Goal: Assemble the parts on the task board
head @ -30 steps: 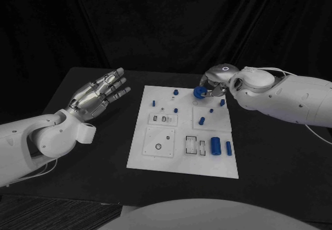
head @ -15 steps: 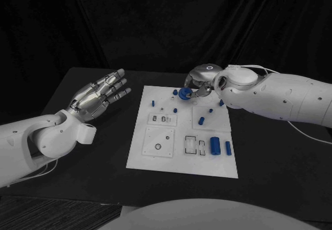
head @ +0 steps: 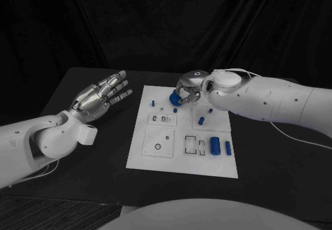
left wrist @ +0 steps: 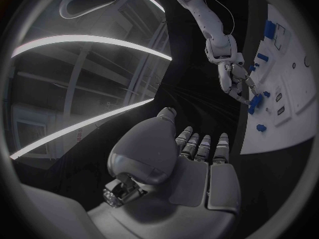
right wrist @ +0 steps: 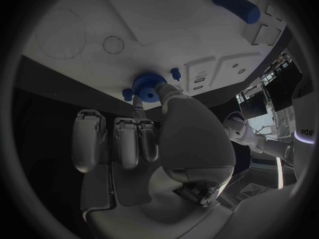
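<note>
Black table [head: 277,158], dark curtain [head: 166,33] behind.

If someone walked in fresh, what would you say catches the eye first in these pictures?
First, the right hand over the far end of the white task board, pinching a blue gear. Next, the left hand, held open with fingers spread above the black table to the board's left. A blue cylinder lies near the board's near right corner.

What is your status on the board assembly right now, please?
Right hand pinching blue gear over task board far end. Left hand open, off board. Nothing in the way.
</note>
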